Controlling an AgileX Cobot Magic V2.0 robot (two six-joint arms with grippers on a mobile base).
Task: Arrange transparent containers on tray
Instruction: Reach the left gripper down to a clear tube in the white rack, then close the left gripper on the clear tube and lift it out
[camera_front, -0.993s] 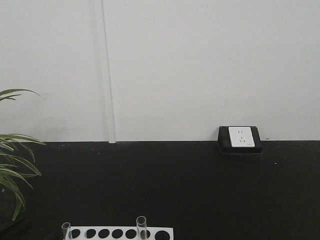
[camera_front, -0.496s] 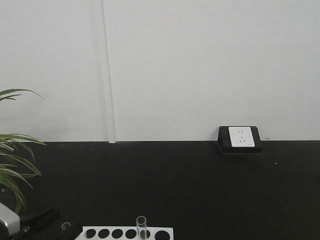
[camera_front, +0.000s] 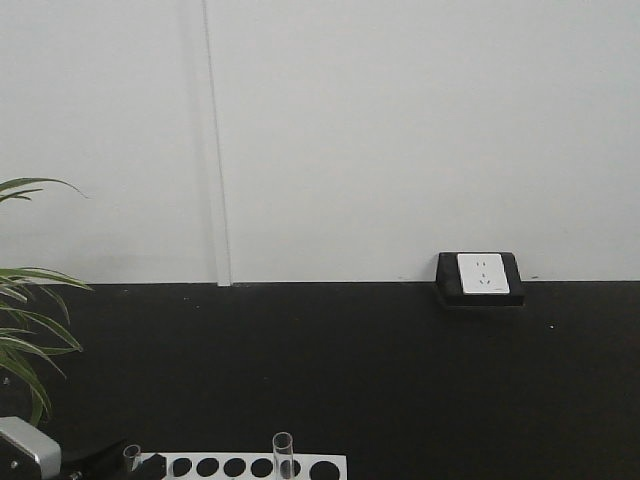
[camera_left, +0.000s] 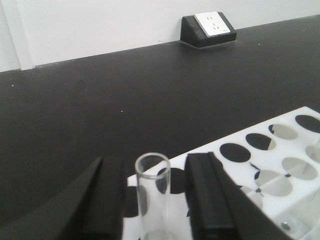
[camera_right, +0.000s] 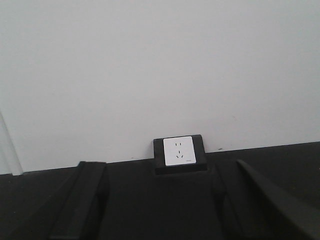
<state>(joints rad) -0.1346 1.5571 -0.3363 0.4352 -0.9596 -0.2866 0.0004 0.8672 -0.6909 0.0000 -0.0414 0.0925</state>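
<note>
The front-facing camera looked level across the black worktop (camera_front: 350, 370) to the white wall (camera_front: 400, 130). It stood far enough back to take in a plant (camera_front: 25, 330) at left and a socket (camera_front: 483, 274) right of centre. Only the top of the white rack (camera_front: 240, 467) showed at its bottom edge. The left wrist camera sat close behind the left gripper (camera_left: 154, 167), just above the rack, facing the same wall. The right wrist camera looked out through the right gripper (camera_right: 166, 167), straight at the socket. All three views shared the socket, wall and worktop. The rack appeared only in the front and left wrist views.
</note>
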